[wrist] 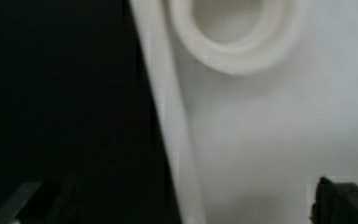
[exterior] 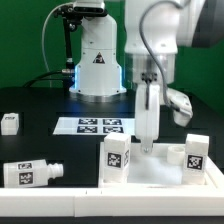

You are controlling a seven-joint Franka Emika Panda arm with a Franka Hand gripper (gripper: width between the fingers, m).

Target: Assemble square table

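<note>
The white square table top lies at the front on the exterior view's right. Two tagged white legs stand upright on it. My gripper hangs straight down at the top's rear edge, between the two legs. In the wrist view the gripper is open. One dark fingertip is over the black table. The other fingertip is over the white top, whose edge runs between them. A round socket shows on the top. I hold nothing.
A loose tagged leg lies at the front on the exterior view's left. Another small leg sits at the far left edge. The marker board lies mid-table in front of the robot base.
</note>
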